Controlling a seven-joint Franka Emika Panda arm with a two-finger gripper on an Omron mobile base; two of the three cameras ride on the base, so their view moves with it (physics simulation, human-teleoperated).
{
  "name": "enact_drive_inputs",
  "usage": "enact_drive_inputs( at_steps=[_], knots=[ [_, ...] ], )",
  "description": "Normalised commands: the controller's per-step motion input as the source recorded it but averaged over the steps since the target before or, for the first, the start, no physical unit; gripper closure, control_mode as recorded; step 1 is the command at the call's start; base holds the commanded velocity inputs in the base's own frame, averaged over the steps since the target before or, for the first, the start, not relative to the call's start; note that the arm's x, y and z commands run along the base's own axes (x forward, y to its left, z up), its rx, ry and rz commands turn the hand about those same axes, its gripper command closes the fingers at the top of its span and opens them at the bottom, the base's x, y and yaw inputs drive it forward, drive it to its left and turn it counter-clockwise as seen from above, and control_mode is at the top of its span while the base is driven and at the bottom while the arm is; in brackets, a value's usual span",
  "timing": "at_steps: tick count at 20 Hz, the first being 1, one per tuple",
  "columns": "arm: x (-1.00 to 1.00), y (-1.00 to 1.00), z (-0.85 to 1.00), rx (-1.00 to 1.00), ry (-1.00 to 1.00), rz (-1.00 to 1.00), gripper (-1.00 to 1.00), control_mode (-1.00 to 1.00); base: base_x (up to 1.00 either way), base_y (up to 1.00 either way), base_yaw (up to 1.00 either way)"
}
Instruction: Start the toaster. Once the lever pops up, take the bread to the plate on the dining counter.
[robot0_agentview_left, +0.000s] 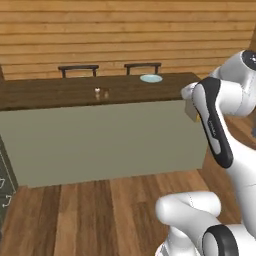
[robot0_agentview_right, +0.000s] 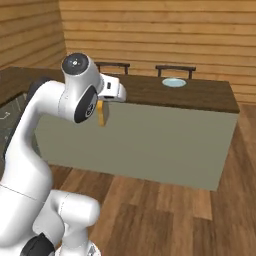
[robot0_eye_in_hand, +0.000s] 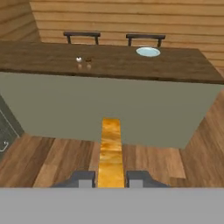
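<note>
With the bread (robot0_eye_in_hand: 110, 151) clamped edge-on in your gripper (robot0_eye_in_hand: 111, 178), the plate (robot0_eye_in_hand: 148, 52) lies ahead and slightly right, across the dining counter (robot0_eye_in_hand: 131, 65), near its far edge.

The light was even and soft, a flat rendered brightness with no single source to be traced. No hard cast shadows lay on the plank floor; the plain front of the dining counter (robot0_eye_in_hand: 109, 109), ahead of the gripper (robot0_eye_in_hand: 111, 178), was a dull, uniform grey-green. The bread (robot0_eye_in_hand: 110, 153), clamped between the fingers, glowed a saturated orange-tan, brighter than anything beyond it. All three pictures were slightly soft and low in detail: the two shakers (robot0_eye_in_hand: 83, 61) far ahead of the gripper were mere blobs, and the plate (robot0_eye_in_hand: 148, 52) a pale smear. No glare or edge distortion showed.
</note>
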Motion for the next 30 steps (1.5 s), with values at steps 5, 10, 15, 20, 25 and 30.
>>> enact_drive_inputs(
  at_steps=[5, 10, 15, 20, 25, 30],
  knots=[
    [0.00, 0.00, 0.00, 0.00, 0.00, 0.00, 1.00, 1.00, 0.91, -0.37, -0.14],
    [0.00, 0.00, 0.00, 0.00, 0.00, 0.00, 1.00, 1.00, 1.00, -0.37, 0.06],
    [0.00, 0.00, 0.00, 0.00, 0.00, 0.00, 1.00, 1.00, 0.95, -0.55, 0.03],
    [0.00, 0.00, 0.00, 0.00, 0.00, 0.00, 1.00, 1.00, 0.57, -0.49, 0.02],
    [0.00, 0.00, 0.00, 0.00, 0.00, 0.00, 1.00, 1.00, 0.50, -0.23, 0.01],
    [0.00, 0.00, 0.00, 0.00, 0.00, 0.00, 1.00, 1.00, 0.59, -0.08, 0.00]
  ],
)
